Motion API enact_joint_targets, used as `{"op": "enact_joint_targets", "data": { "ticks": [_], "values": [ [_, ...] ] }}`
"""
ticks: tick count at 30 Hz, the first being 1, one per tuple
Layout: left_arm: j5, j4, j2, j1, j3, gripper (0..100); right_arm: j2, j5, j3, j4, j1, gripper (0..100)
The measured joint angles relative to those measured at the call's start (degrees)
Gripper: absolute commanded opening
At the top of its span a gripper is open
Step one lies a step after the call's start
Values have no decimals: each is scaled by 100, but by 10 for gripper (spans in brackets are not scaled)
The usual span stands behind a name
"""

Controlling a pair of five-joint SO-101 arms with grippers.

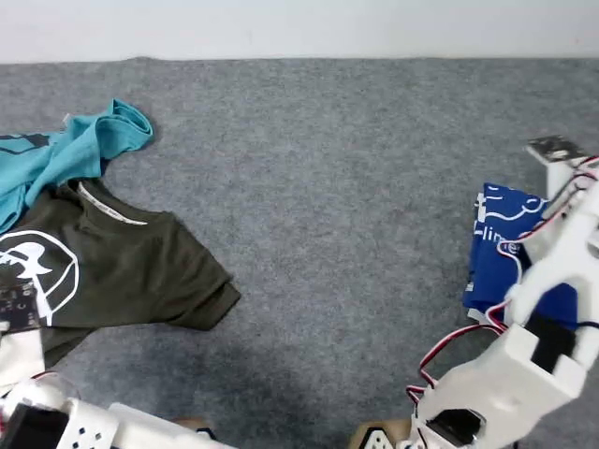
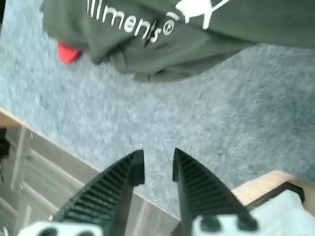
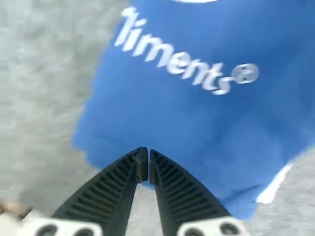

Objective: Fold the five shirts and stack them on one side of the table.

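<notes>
From above, on the grey mat [image 1: 356, 187]: 3 shirts. At the left edge, a teal shirt [image 1: 75, 150], crumpled, touching the collar of a dark olive shirt [image 1: 131, 271] spread flat with a round white print. At the right edge, well apart from both, a blue shirt [image 1: 505, 234], folded, partly under the white right arm [image 1: 543, 318]. In the lower left corner, the left arm [image 1: 65, 426], just beside the dark olive shirt.

From the left wrist: left gripper [image 2: 157, 167] over bare mat near the wooden table edge [image 2: 261, 182]. Black ribbed jaws parted by a narrow gap, holding nothing. Beyond the tips, the bunched edge of the dark olive shirt, with a small red patch [image 2: 66, 51] beside it.

From the right wrist: right gripper [image 3: 148, 160] with jaws all but closed, only a thin slit between the tips, no cloth visibly caught. Tips right at the edge of the blue shirt, white lettering across it, grey mat alongside.
</notes>
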Motion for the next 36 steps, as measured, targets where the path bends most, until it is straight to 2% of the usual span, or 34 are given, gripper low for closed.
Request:
{"op": "enact_joint_targets", "data": {
  "ticks": [3, 7, 14, 18, 21, 26, 30, 36],
  "values": [
    [0, 35, 0, 484, -158, 118, -132, -299, 0, 360, -176, 10],
    [0, 44, 0, 1398, -158, 184, -396, -686, 18, 387, -299, 10],
    [0, 44, 246, 2848, -88, 196, -993, -1020, 888, 387, -316, 10],
    [18, 26, 1196, 3516, -290, 195, -1433, -1029, 1363, 387, -316, 11],
    [290, 26, 2127, 4079, -809, 193, -1741, -1046, 1679, 387, -316, 11],
    [659, 9, 3437, 5389, -1486, 192, -2154, -1046, 2127, 387, -316, 11],
    [782, -378, 4343, 6347, -1530, 196, -2435, -1231, 2418, 387, -316, 11],
    [905, -1029, 5925, 6778, -1741, 215, -2813, -1336, 2716, 387, -316, 11]
  ]
}}
